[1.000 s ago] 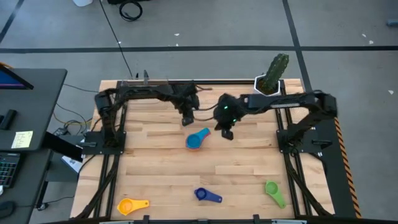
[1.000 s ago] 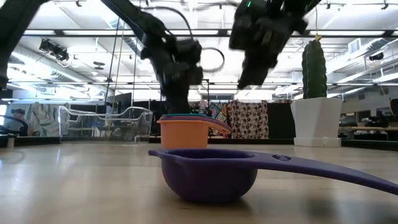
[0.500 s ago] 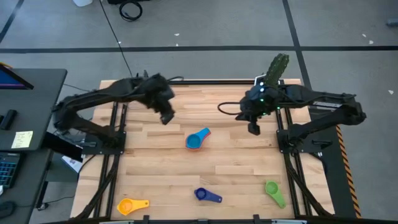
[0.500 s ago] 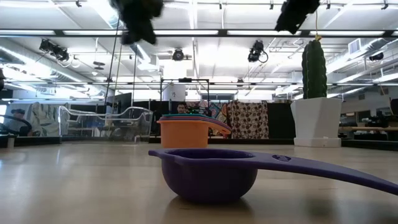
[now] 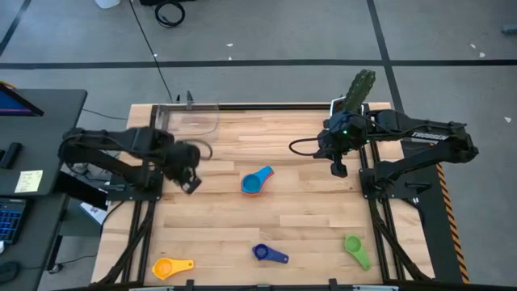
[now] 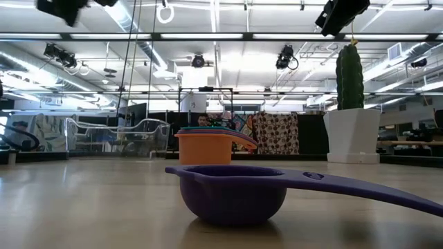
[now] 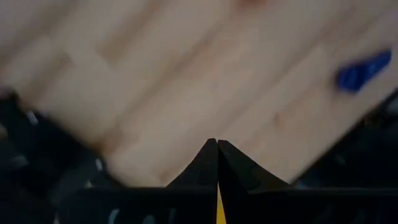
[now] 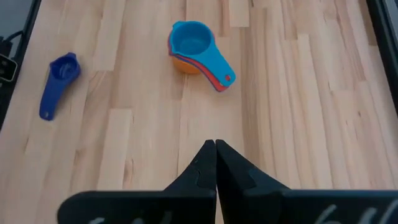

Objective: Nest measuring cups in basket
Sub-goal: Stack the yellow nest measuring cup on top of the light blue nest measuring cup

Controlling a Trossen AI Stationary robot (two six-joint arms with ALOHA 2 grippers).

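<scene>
Blue-topped nested cups [image 5: 255, 182] | mid-table; handles toward far-right | basket [image 5: 187, 120] apart

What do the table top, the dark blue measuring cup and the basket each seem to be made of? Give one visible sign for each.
Table top: wood, likely sealed; pale jointed strips with grain.
Dark blue measuring cup: probably plastic; smooth moulded bowl, even colour, dull sheen.
Basket: probably clear plastic; the boards show through its walls.

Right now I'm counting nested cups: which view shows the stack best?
The right wrist view: the stack appears large from above, with its layered handles visible. The high view shows it small; the low view half hides it; the left wrist view misses it.
</scene>
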